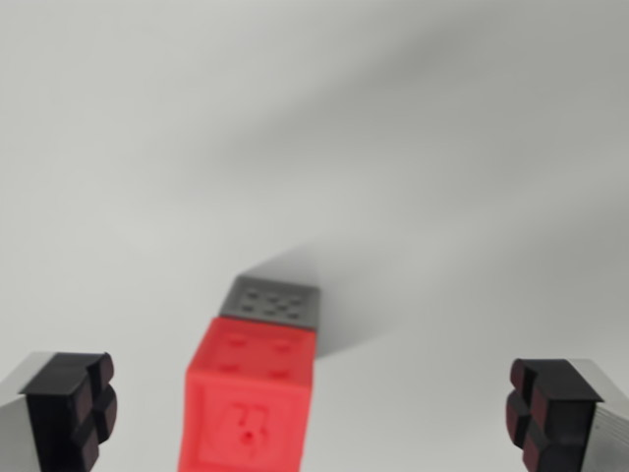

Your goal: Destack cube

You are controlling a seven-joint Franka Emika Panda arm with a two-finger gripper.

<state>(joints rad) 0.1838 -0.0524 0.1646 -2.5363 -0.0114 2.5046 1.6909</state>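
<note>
The white bench fills the wrist view. The gripper is released: its two black-padded fingers sit at the lower corners, well apart, touching nothing. Between them, nearer the wrist view's left, stands the red cube, symbol-marked face toward the camera. A grey cube is beneath it; the pair's long axis runs away from the camera.
</note>
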